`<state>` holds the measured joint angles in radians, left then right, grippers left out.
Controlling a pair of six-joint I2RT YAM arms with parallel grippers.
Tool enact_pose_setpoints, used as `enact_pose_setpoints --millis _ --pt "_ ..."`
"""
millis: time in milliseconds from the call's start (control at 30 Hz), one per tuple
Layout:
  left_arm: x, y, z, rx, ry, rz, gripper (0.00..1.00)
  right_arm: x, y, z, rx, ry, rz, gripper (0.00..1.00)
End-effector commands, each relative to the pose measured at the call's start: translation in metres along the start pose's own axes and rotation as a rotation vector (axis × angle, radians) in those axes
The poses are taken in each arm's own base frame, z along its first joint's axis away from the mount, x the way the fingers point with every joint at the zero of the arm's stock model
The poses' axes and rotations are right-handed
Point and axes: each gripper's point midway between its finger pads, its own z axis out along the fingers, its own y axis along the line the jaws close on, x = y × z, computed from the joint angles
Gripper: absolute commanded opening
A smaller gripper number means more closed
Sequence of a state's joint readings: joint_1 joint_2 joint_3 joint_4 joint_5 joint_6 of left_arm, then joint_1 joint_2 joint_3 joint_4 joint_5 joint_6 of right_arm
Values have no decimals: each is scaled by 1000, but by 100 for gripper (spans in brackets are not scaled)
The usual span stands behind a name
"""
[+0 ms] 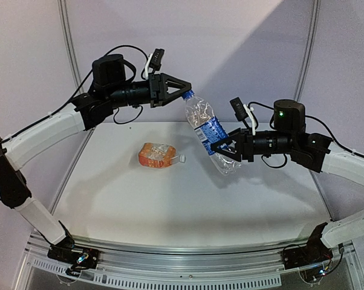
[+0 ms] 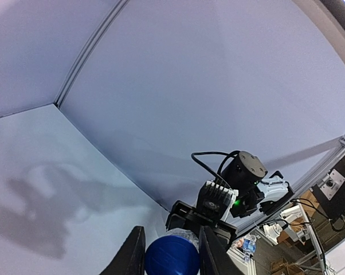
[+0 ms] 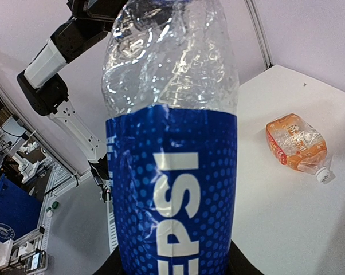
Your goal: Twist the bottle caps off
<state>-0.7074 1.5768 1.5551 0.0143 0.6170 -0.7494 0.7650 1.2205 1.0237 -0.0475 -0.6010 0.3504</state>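
My right gripper [image 1: 225,148] is shut on the clear water bottle [image 1: 207,128] with a blue label and holds it tilted in the air above the table. The bottle fills the right wrist view [image 3: 171,143]. My left gripper [image 1: 187,90] is shut on its dark blue cap [image 2: 172,255] at the top end; the cap sits between the two black fingers [image 2: 130,255]. The orange flat-sided bottle [image 1: 159,155] lies on its side on the table with its white cap [image 1: 182,159] pointing right. It also shows in the right wrist view [image 3: 296,142], its white cap [image 3: 322,175] toward the lower right.
The white table [image 1: 170,199] has a metal rail along its near edge [image 1: 170,254]. Grey walls with upright frame bars [image 1: 68,42] close in the back. Both arms reach over the table's far half.
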Motion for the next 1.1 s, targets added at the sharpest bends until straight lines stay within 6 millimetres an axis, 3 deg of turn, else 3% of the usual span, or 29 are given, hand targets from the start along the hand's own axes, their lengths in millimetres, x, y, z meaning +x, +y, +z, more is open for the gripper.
enact_pose_setpoints --millis 0,300,433,600,867,1067 --pt "11 23 6 -67 40 -67 10 -9 -7 -2 63 -32 -16 0" --pt "25 53 12 -225 39 -181 2 -11 -50 -2 320 -14 -40 0" --pt "35 76 11 -372 15 -271 1 -11 -70 -4 465 12 -40 0" --pt "52 96 7 -496 3 -382 1 -4 -82 1 585 74 -113 0" --pt "69 105 3 -577 6 -505 5 7 -98 1 694 130 -120 0" --pt "63 90 10 -482 1 -459 20 15 -88 4 621 122 -105 0"
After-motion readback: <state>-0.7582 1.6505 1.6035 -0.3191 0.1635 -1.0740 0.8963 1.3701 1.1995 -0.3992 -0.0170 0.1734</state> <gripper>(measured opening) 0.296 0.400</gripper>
